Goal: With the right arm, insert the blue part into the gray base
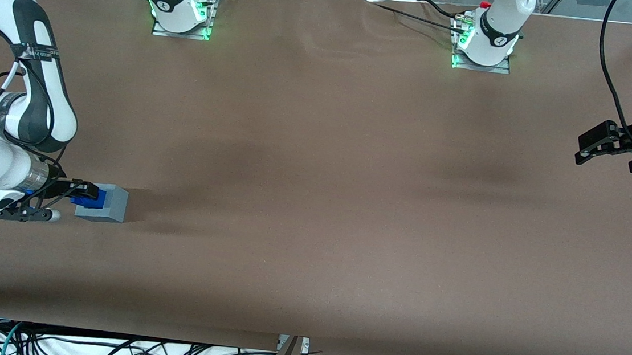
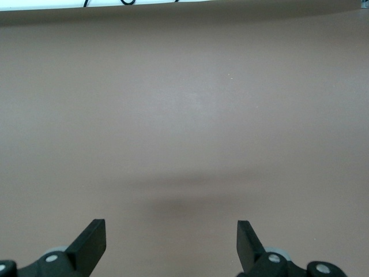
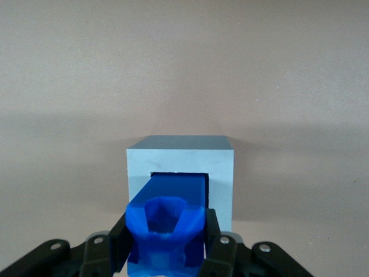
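The gray base [image 1: 105,205] lies on the brown table toward the working arm's end, its socket face turned up toward the gripper. In the right wrist view the gray base [image 3: 222,179] shows its square socket with the blue part [image 3: 167,225] reaching into it. My right arm's gripper [image 1: 85,194] is shut on the blue part [image 1: 89,198], holding it upright in the socket. Black fingers [image 3: 118,242] press both sides of the blue part. The part's lower end is hidden inside the socket.
The two arm bases [image 1: 182,11] stand with green lights along the table edge farthest from the front camera. The parked arm's gripper [image 1: 610,146] hangs at its own end of the table. Cables lie below the table's near edge.
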Controlling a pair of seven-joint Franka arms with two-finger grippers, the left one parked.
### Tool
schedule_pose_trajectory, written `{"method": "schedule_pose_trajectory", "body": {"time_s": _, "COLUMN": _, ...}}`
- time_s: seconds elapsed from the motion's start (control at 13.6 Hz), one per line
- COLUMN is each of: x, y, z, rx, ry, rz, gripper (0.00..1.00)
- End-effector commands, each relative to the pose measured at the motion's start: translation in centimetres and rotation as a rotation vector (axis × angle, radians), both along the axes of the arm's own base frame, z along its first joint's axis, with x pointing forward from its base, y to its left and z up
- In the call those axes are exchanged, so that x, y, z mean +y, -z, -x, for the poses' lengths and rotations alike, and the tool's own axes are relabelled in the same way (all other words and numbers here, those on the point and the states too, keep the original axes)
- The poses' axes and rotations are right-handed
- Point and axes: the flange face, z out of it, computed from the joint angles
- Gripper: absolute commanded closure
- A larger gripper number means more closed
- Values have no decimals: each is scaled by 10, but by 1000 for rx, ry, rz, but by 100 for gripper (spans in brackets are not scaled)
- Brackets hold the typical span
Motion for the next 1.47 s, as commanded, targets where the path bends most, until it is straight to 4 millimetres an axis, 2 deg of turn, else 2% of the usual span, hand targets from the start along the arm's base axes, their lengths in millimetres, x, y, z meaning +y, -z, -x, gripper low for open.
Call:
{"method": "schedule_pose_trajectory", "body": {"time_s": 0.0, "x": 0, "y": 9, "z": 4, "rx": -5, "ry": 13, "rz": -8, "gripper": 32}}
{"method": "schedule_pose_trajectory", "body": {"time_s": 0.07, "x": 0, "y": 9, "z": 3, "rx": -13, "ry": 12, "rz": -8, "gripper": 1}}
{"method": "schedule_pose_trajectory", "body": {"time_s": 0.22, "x": 3, "y": 2, "z": 0, "rx": -27, "ry": 21, "rz": -3, "gripper": 1}}
{"method": "schedule_pose_trajectory", "body": {"time_s": 0.37, "x": 5, "y": -17, "z": -2, "rx": -49, "ry": 18, "rz": 13, "gripper": 1}}
{"method": "schedule_pose_trajectory", "body": {"time_s": 0.44, "x": 12, "y": -31, "z": -3, "rx": -67, "ry": -1, "rz": 20, "gripper": 1}}
{"method": "schedule_pose_trajectory", "body": {"time_s": 0.59, "x": 20, "y": -70, "z": 2, "rx": -72, "ry": -23, "rz": 34, "gripper": 1}}
{"method": "schedule_pose_trajectory", "body": {"time_s": 0.73, "x": 35, "y": -127, "z": 17, "rx": -61, "ry": -57, "rz": 61, "gripper": 1}}
{"method": "schedule_pose_trajectory", "body": {"time_s": 0.88, "x": 39, "y": -183, "z": 44, "rx": -19, "ry": -54, "rz": 70, "gripper": 1}}
{"method": "schedule_pose_trajectory", "body": {"time_s": 1.03, "x": 54, "y": -243, "z": 79, "rx": 10, "ry": -68, "rz": 87, "gripper": 1}}
{"method": "schedule_pose_trajectory", "body": {"time_s": 1.1, "x": 58, "y": -266, "z": 94, "rx": 25, "ry": -72, "rz": 95, "gripper": 1}}
{"method": "schedule_pose_trajectory", "body": {"time_s": 1.18, "x": 59, "y": -282, "z": 106, "rx": 38, "ry": -67, "rz": 101, "gripper": 1}}
{"method": "schedule_pose_trajectory", "body": {"time_s": 1.25, "x": 61, "y": -288, "z": 111, "rx": 43, "ry": -73, "rz": 103, "gripper": 1}}
{"method": "schedule_pose_trajectory", "body": {"time_s": 1.4, "x": 62, "y": -294, "z": 108, "rx": 24, "ry": -73, "rz": 101, "gripper": 1}}
